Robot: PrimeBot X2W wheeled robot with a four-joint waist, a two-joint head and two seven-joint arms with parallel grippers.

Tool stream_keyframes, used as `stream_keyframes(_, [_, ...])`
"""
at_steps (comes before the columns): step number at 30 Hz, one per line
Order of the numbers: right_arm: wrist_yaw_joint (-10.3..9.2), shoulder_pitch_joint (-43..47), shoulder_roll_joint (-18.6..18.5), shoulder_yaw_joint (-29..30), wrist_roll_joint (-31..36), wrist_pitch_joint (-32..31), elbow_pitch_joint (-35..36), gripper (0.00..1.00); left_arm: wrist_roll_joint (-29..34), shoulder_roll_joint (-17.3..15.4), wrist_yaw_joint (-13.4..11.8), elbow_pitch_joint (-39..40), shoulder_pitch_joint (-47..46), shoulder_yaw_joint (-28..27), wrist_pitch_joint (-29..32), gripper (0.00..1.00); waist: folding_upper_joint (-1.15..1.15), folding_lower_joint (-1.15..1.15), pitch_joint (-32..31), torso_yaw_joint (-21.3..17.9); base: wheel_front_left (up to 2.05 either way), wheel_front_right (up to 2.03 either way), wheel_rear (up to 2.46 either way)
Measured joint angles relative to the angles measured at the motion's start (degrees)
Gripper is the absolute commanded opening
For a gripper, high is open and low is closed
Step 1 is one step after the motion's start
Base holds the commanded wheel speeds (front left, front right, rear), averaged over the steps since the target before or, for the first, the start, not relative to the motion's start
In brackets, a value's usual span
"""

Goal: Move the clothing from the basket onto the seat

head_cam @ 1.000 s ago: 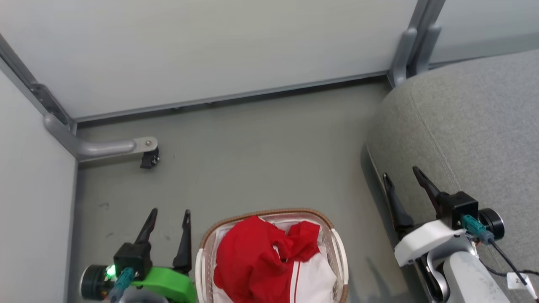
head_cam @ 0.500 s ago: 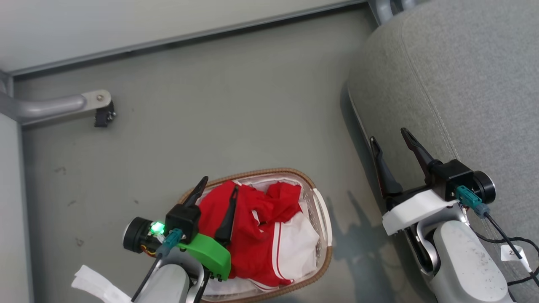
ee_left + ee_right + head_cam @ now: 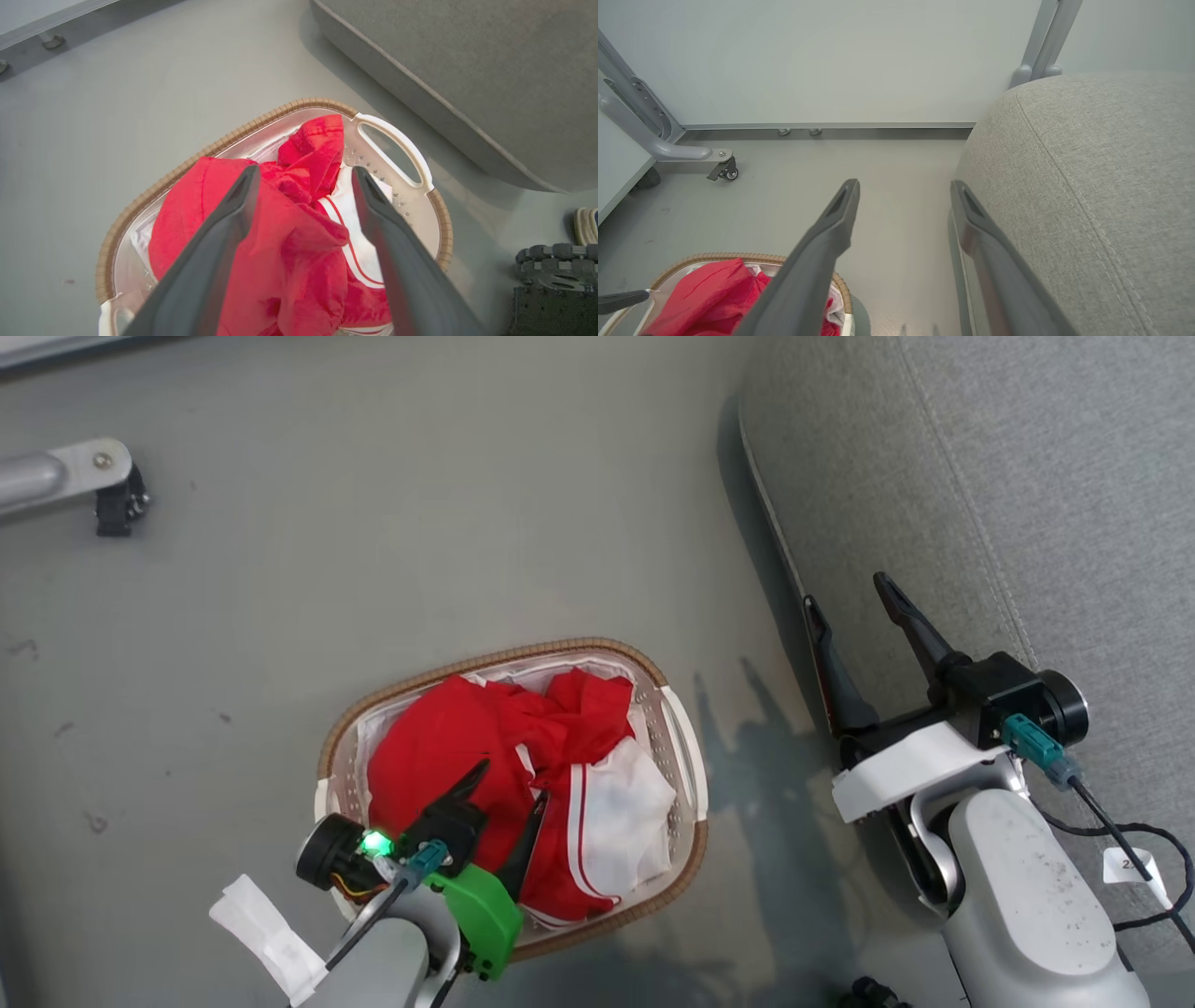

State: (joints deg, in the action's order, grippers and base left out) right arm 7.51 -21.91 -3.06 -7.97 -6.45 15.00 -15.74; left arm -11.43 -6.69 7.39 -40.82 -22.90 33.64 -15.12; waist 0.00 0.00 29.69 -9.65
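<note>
The basket (image 3: 467, 665) is an oval white one with a brown woven rim, standing on the grey floor and holding the clothing (image 3: 439, 747), crumpled red fabric with white bands and a white panel. My left gripper (image 3: 513, 780) hangs open just above the near part of the red heap; in the left wrist view its fingers straddle the clothing (image 3: 280, 233) inside the basket (image 3: 187, 163), left gripper (image 3: 304, 170) empty. My right gripper (image 3: 846, 590) stands open and empty at the front edge of the grey seat (image 3: 1027, 476). The right wrist view shows the right gripper (image 3: 904, 183) beside the seat (image 3: 1087, 163).
A metal leg with a caster (image 3: 93, 495) juts in at the far left, seen also as the caster (image 3: 724, 170) below pale wall panels. A white tag (image 3: 266, 933) hangs by my left arm. A dark tracked part (image 3: 556, 280) lies on the floor right of the basket.
The head camera has tilted down, so the whole scene slid up. My left gripper went from beside the basket's left rim to over the red clothing. The right gripper stayed by the seat edge.
</note>
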Motion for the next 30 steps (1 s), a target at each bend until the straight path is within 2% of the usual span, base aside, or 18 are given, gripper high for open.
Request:
stream_keyframes(7, [0.0, -1.2, 0.1, -0.4, 0.5, 0.0, 0.5, 1.0, 0.4, -0.8, 0.0, -8.8, -4.2, 1.9, 0.0, 1.0, 0.0, 0.0, 4.2, -0.6, 0.0, 0.0, 0.0])
stream_keyframes(18, [0.0, -3.7, 0.1, -0.3, 0.9, 0.0, 2.4, 1.0, 1.4, -0.9, 0.0, -15.9, -11.3, 3.3, 0.0, 1.0, 0.0, 0.0, 10.1, -0.8, 0.0, 0.0, 0.0])
stream_keyframes(25, [0.0, -5.1, 0.1, -0.8, 0.9, 0.0, 3.3, 1.0, 1.2, -0.6, 0.0, -19.3, -16.1, 6.7, 0.0, 1.0, 0.0, 0.0, 13.7, -1.0, 0.0, 0.0, 0.0])
stream_keyframes(29, [0.0, -5.9, 0.1, -1.5, -0.1, 0.0, 3.3, 1.0, 0.9, 0.2, 0.0, -21.7, -18.0, 11.3, 0.0, 1.0, 0.0, 0.0, 15.3, -1.0, 0.0, 0.0, 0.0])
stream_keyframes(30, [0.0, -5.9, 0.2, -1.7, -0.3, 0.0, 3.2, 1.0, 0.6, 0.3, 0.0, -22.8, -18.4, 12.8, 0.0, 0.7, 0.0, 0.0, 15.6, -1.1, 0.0, 0.0, 0.0])
